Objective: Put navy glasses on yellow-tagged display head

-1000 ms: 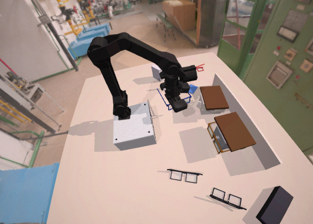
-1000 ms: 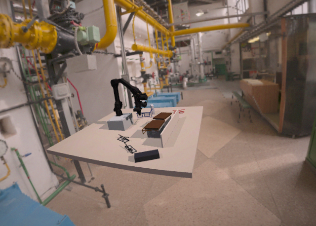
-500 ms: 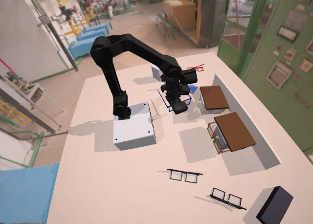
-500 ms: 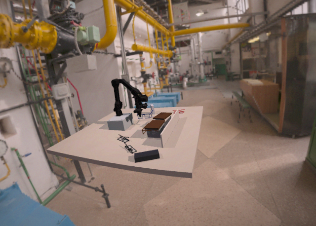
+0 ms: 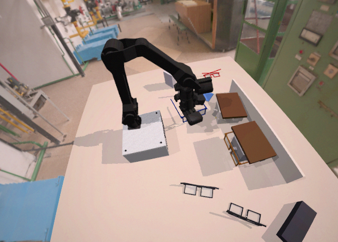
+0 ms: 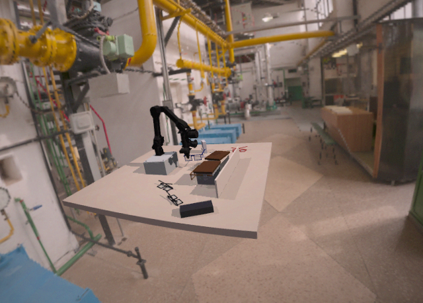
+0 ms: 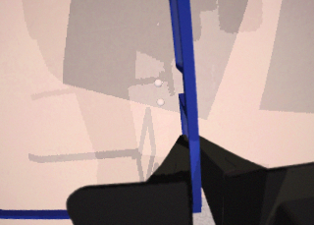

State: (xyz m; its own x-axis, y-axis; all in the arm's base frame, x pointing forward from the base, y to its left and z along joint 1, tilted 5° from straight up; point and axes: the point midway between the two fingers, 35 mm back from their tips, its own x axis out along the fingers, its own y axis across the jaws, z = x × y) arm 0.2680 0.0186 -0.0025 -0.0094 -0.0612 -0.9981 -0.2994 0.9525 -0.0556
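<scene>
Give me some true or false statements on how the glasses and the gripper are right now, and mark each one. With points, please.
1. The gripper (image 5: 188, 111) (image 6: 186, 151) is shut on the navy glasses (image 5: 205, 110) (image 6: 197, 157) (image 7: 190, 87). True.
2. The red glasses (image 5: 215, 74) (image 6: 242, 149) hang in the gripper. False; they are on the table (image 5: 109, 193) (image 6: 136, 204).
3. The brown glasses (image 5: 234, 156) (image 6: 192, 175) are on a display head. True.
4. Three black-framed pairs are on the table. False; there are two.
5. The navy glasses already sit on a head. False; they are held away from both.
</scene>
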